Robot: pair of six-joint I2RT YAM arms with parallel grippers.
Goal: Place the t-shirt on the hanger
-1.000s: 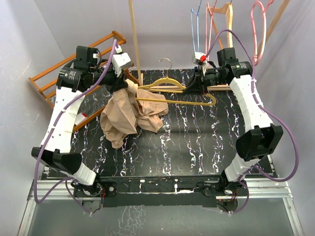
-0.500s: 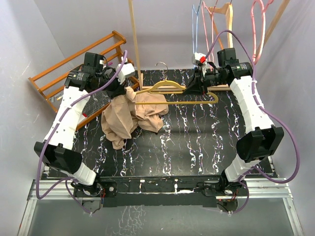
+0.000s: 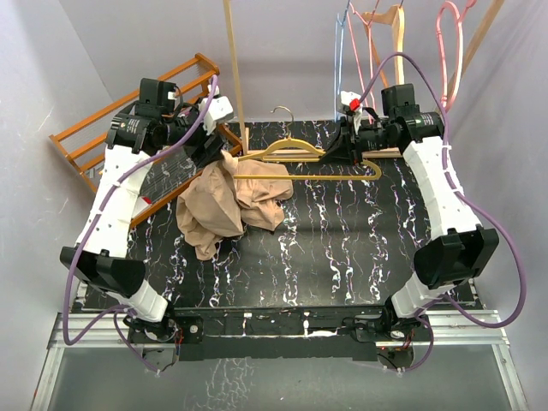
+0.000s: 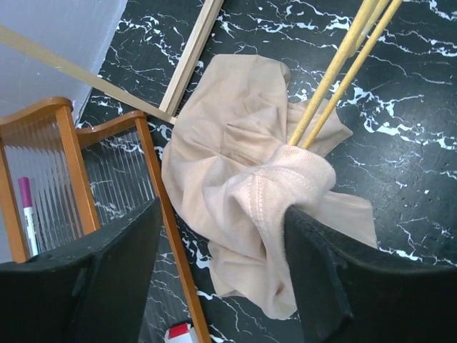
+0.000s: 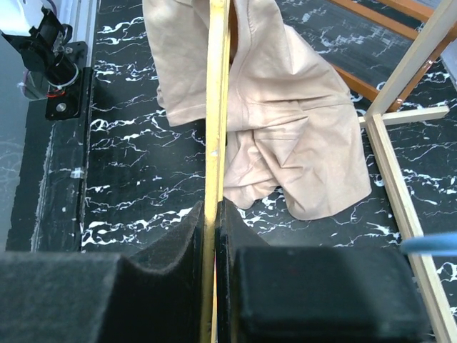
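- Overhead, the black, white-veined table [image 3: 342,257] carries the t-shirt [image 3: 224,204], a crumpled tan heap lying toward the far-left corner.
- One fold of the t-shirt [image 4: 235,157] is bunched around the left end of the hanger [image 3: 330,178]. From the left wrist, the two yellow rods of the hanger [image 4: 335,71] run into a ribbed hem [image 4: 285,171] and disappear under the cloth.
- Mustard yellow, the hanger lies roughly parallel to the table's far edge, its hook [image 3: 284,109] pointing toward the back wall.
- On the left arm [image 3: 111,197], the left jaws stand released and wide apart, straddling the bunched hem. The cloth lies against the inner face of one finger [image 4: 335,286]; the other finger [image 4: 93,286] is apart from it.
- On the right arm [image 3: 441,184], the right jaws are clenched on the hanger's right end. From the right wrist, the yellow bar [image 5: 214,143] is pinched edge-on between the dark pads [image 5: 307,293], with the t-shirt [image 5: 278,107] spread beyond it.
- An orange wooden rack [image 3: 86,120] leans at the table's left edge, just beside the t-shirt. A pink marker [image 4: 27,214] shows through its bars [image 4: 71,157].
- A pale wooden post [image 3: 233,60] rises at the far edge.
- A wooden hanger [image 3: 387,19] and a pink hanger [image 3: 442,51] hang above the far-right corner.
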